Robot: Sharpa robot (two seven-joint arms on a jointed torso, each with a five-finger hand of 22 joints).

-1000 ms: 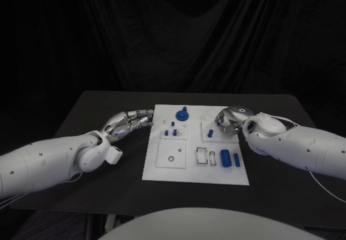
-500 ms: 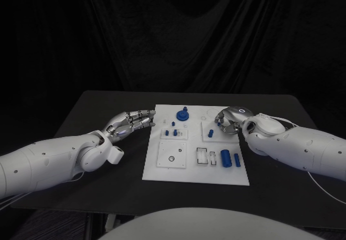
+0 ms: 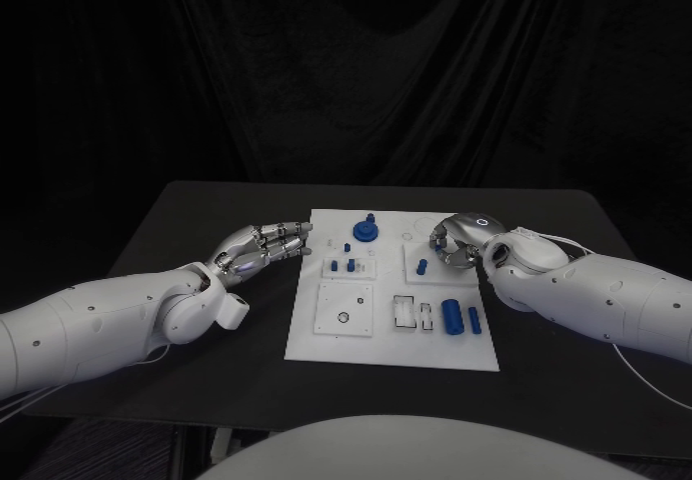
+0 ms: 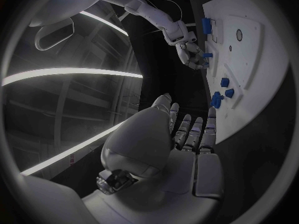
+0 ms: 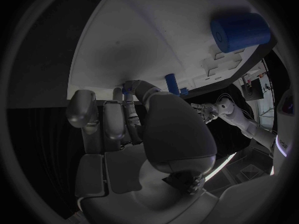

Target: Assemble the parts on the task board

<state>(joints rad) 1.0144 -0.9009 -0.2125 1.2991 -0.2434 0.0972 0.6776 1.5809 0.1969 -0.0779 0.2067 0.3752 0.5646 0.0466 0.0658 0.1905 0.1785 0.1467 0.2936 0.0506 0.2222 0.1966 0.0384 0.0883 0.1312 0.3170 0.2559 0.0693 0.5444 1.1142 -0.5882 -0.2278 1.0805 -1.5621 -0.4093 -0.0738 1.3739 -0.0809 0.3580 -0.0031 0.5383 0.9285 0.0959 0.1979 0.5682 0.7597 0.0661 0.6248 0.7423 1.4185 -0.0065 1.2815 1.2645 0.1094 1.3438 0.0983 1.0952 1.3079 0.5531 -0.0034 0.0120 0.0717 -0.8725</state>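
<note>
The white task board [image 3: 325, 335] lies mid-table. At its far end stands a blue knob [image 3: 364, 230], with small blue pegs [image 3: 342, 266] just in front of it. My right hand [image 3: 459, 240] is curled down over the board's far right part. Its fingertips [image 5: 124, 97] pinch a small blue part [image 5: 128, 87] that is mostly hidden. A blue peg [image 3: 421, 267] stands just beside that hand. My left hand [image 3: 263, 246] hovers at the board's left edge, fingers stretched out, holding nothing.
A thick blue cylinder [image 3: 451, 314] and a slim blue pin [image 3: 473, 319] lie on the board's near right, beside white slots [image 3: 414, 313]. A round hole [image 3: 343, 318] sits on the near left. The black table [image 3: 188, 215] surrounds the board.
My left hand's fingers have shifted a little beside the board's edge. The right hand has stayed in place over the far right part.
</note>
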